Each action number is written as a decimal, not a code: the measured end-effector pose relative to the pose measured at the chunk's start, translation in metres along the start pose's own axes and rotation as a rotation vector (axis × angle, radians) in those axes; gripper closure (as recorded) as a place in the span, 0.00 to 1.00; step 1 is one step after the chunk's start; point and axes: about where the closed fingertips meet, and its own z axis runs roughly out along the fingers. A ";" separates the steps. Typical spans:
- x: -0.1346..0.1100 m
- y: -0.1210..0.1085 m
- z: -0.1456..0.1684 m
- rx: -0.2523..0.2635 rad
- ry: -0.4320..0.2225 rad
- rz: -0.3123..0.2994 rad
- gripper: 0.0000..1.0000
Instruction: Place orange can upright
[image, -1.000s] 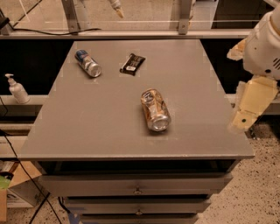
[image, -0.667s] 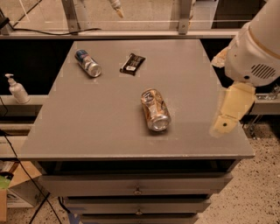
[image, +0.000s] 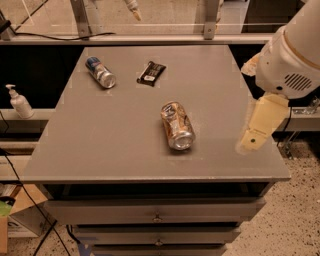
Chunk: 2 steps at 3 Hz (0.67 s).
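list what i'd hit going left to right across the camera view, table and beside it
soap bottle beside the table → blue-and-silver can → dark snack bar → orange can, lying on its side → gripper, over the table's right edge

- The orange can (image: 177, 125) is dented, with an orange-brown and cream label and silver ends.
- It lies on its side near the middle of the table (image: 110, 145), one silver end facing the front edge.
- The gripper (image: 250, 142) hangs to the can's right, apart from it.
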 end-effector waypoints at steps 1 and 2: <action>-0.025 -0.004 0.013 0.004 -0.030 -0.020 0.00; -0.054 -0.009 0.037 -0.025 -0.083 -0.030 0.00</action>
